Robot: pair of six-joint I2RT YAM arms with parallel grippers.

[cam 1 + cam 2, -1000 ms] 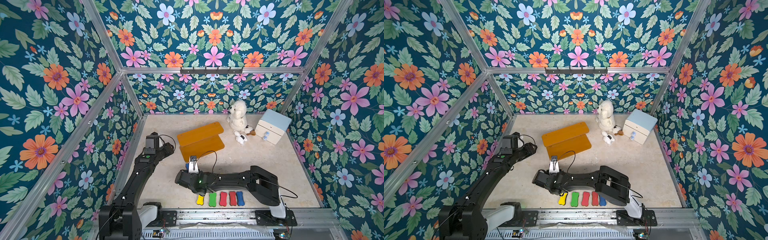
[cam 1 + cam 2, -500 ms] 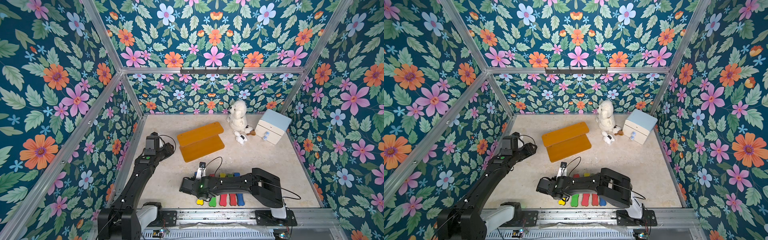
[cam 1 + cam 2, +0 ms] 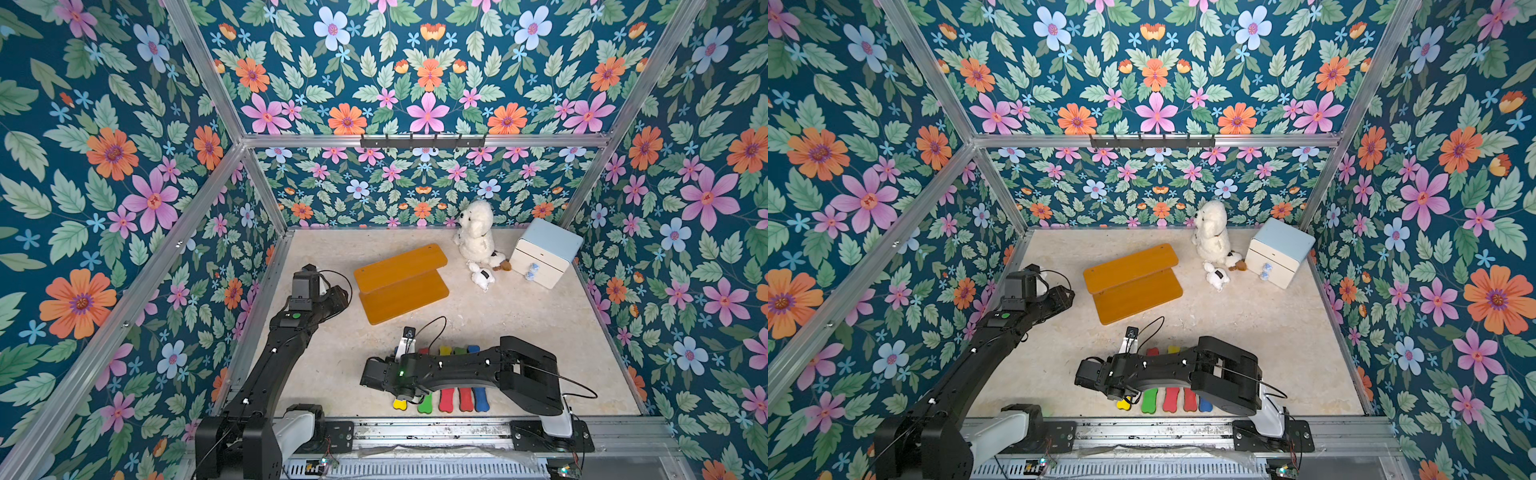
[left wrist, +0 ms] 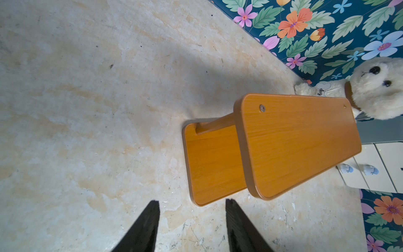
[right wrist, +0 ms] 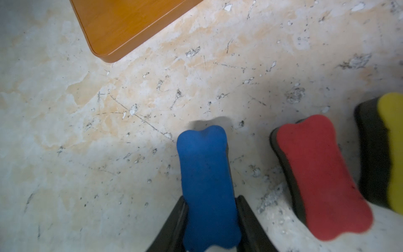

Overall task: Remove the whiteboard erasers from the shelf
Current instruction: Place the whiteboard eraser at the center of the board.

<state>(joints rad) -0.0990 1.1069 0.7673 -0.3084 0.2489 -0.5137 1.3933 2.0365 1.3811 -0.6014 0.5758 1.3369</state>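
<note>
The orange-brown shelf point(image 3: 401, 282) point(image 3: 1133, 282) stands bare on the table, both tiers showing nothing on them. My right gripper point(image 5: 211, 197) is shut on a blue whiteboard eraser point(image 5: 205, 170), held low over the table beside a red eraser point(image 5: 320, 174) and a yellow one point(image 5: 390, 148). In both top views my right arm point(image 3: 457, 370) lies across two rows of erasers: a front row point(image 3: 446, 401) point(image 3: 1170, 400) and a back row point(image 3: 444, 351) peeking out behind the arm. My left gripper point(image 4: 192, 200) point(image 3: 338, 296) is open with nothing in it, pointing at the shelf's near corner point(image 4: 196, 203).
A large white plush dog point(image 3: 478, 237) sits at the back, with a small plush point(image 3: 482, 278) in front of it. A white-and-light-blue drawer box point(image 3: 544, 257) stands at the back right. Floral walls close in three sides, and a metal rail point(image 3: 415, 428) runs along the front.
My right gripper has carried the blue eraser away from the shelf, toward the front right, down beside the back row. The left arm has not moved.
</note>
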